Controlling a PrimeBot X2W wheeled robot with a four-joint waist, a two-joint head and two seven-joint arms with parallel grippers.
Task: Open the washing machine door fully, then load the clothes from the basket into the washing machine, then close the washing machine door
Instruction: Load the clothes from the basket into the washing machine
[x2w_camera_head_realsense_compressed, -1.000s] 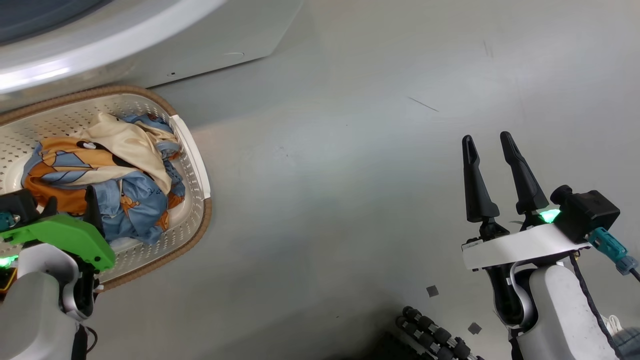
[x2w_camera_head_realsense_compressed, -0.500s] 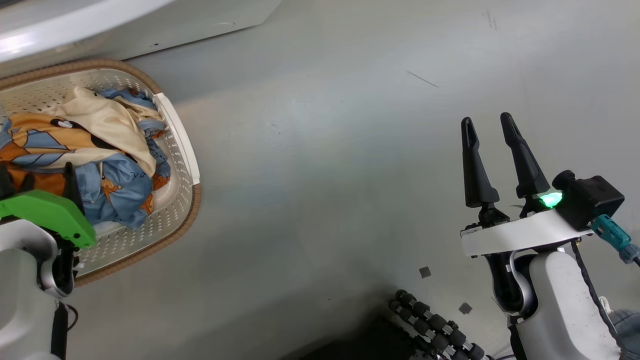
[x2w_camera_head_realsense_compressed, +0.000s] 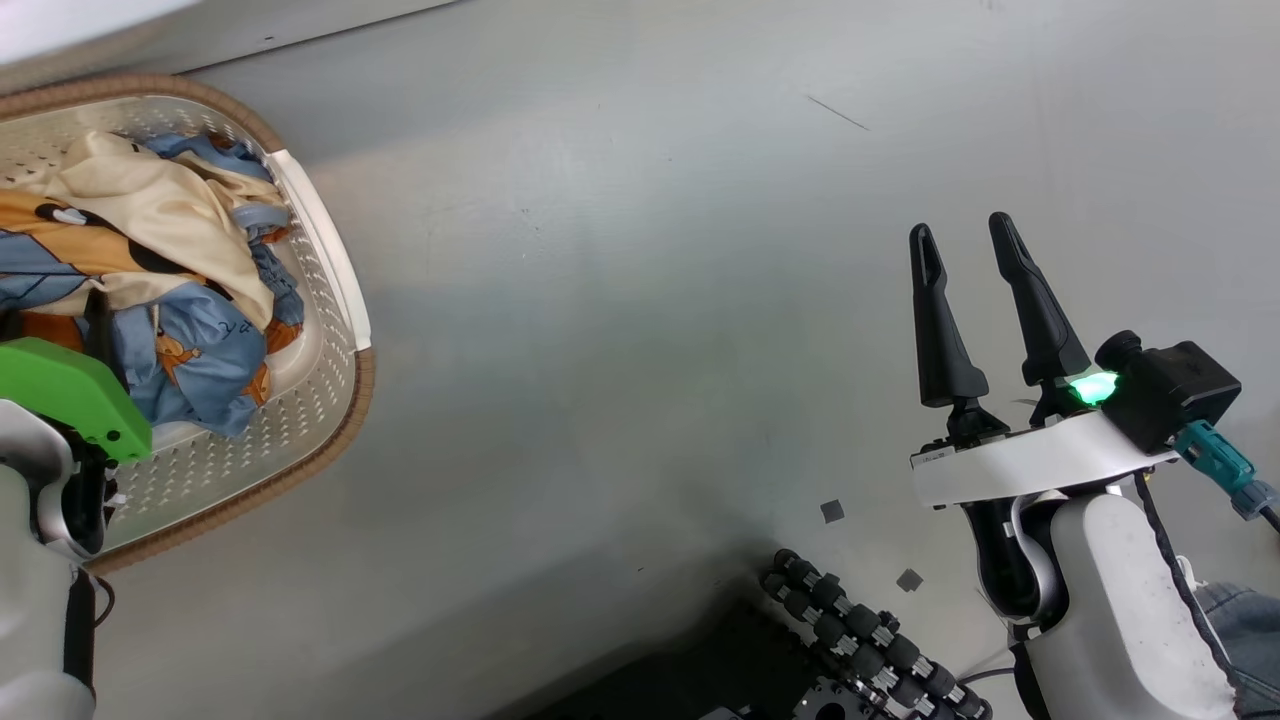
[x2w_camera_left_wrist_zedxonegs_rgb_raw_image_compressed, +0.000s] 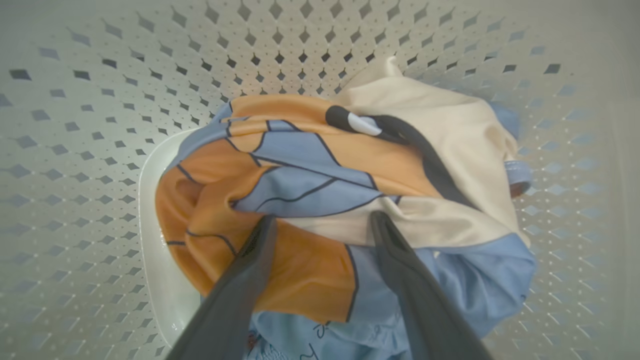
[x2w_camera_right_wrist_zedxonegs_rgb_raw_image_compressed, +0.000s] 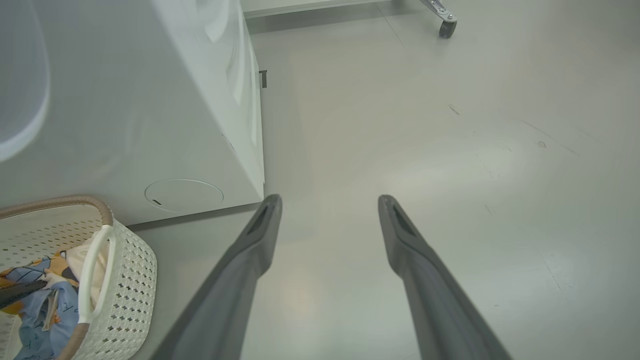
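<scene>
Now the left hand (x2w_camera_left_wrist_zedxonegs_rgb_raw_image_compressed: 322, 220) hangs inside the basket (x2w_camera_left_wrist_zedxonegs_rgb_raw_image_compressed: 100, 100) with its two dark fingers (x2w_camera_left_wrist_zedxonegs_rgb_raw_image_compressed: 240, 290) spread wide. Their tips are down at the top of the clothes (x2w_camera_left_wrist_zedxonegs_rgb_raw_image_compressed: 320, 165) and nothing is caught between them. Whether the tips press the fabric or sit just above it I cannot tell. The clothes lie in one bunched heap of orange, cream and light blue on the basket's floor, and the fingers straddle a fold where orange meets cream. The step in hand looks to be the grab. To do it well, the hand should sink a little deeper so the fingers bite into the thick of the heap rather than pinch one loose layer. It should then shut firmly and lift straight up, clear of the perforated wall, so nothing snags. A shallow pinch would likely bring one garment and leave the rest trailing. The right hand (x2w_camera_head_realsense_compressed: 960, 230) stands well apart over bare floor (x2w_camera_head_realsense_compressed: 640, 300), spread wide and holding nothing. Just beyond the basket stands the washing machine (x2w_camera_right_wrist_zedxonegs_rgb_raw_image_compressed: 125, 125); how far its door is open I cannot tell.
</scene>
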